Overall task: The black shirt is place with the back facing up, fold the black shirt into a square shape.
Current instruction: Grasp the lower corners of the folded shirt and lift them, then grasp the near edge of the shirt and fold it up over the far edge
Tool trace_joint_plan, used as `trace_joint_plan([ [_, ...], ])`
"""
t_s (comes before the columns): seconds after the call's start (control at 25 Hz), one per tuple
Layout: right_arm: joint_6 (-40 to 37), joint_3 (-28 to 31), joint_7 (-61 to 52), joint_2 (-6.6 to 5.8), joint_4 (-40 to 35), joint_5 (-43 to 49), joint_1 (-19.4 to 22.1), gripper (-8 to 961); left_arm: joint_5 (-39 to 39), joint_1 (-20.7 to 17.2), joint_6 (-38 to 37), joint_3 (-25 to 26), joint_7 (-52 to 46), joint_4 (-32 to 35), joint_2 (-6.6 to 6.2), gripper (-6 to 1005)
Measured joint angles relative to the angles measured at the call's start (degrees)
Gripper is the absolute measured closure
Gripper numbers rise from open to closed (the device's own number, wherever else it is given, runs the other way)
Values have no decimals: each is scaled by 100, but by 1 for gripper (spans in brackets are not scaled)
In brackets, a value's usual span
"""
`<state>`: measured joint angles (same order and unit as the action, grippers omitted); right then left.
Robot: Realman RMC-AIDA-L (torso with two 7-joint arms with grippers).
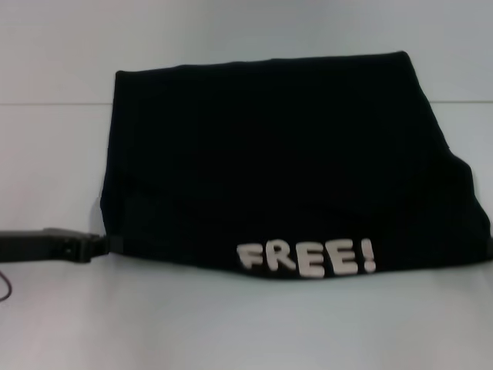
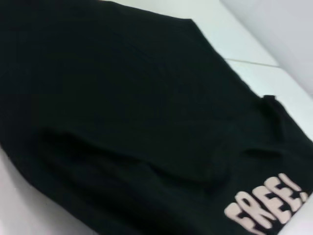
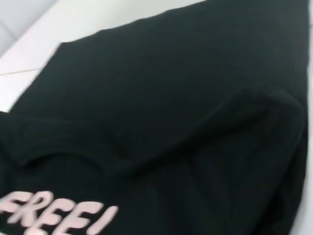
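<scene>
shirt: black shirt (image 1: 285, 154) lies on the white table (image 1: 231, 331), centre of head view, still a broad sheet w/ straight far edge and sides
print: white "FREE!" lettering (image 1: 306, 258) shows at the near edge, so part of the front is turned up there
progress: judged far from done; no side or lengthwise fold shows yet, shape close to a rectangle, not quite square
left to do: near edge bulges and curves; right near corner flares out; prob. most of the folding
layers: wrist views show a raised fold ridge (image 2: 146, 166) across the cloth, also seen from the other side (image 3: 205, 127)
left claw: left claw (image 1: 96, 247) raised a little above the table, at the shirt's near left corner, arm coming in from the left edge; touching or just beside the cloth; released or clenched, can't tell
right claw: not seen in head view; its wrist cam looks down on the shirt from close by, own fingers not in shot
</scene>
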<state>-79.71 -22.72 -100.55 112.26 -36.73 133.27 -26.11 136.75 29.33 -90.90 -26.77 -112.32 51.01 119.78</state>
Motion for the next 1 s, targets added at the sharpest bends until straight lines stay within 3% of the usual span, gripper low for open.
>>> trace_joint_plan([
  [0.48,-1992,682,1051,58,-174,44,942,951,132,-444,-1496,510,270,283,-38,1000],
  [0.72,-2450,688,1111,103,-405,63,1251,951,341,-537,-1914,703,358,305,-85,999],
  [1.0,-2605,704,1121,129,-541,69,1505,951,388,-722,-2221,714,323,540,13,1000],
])
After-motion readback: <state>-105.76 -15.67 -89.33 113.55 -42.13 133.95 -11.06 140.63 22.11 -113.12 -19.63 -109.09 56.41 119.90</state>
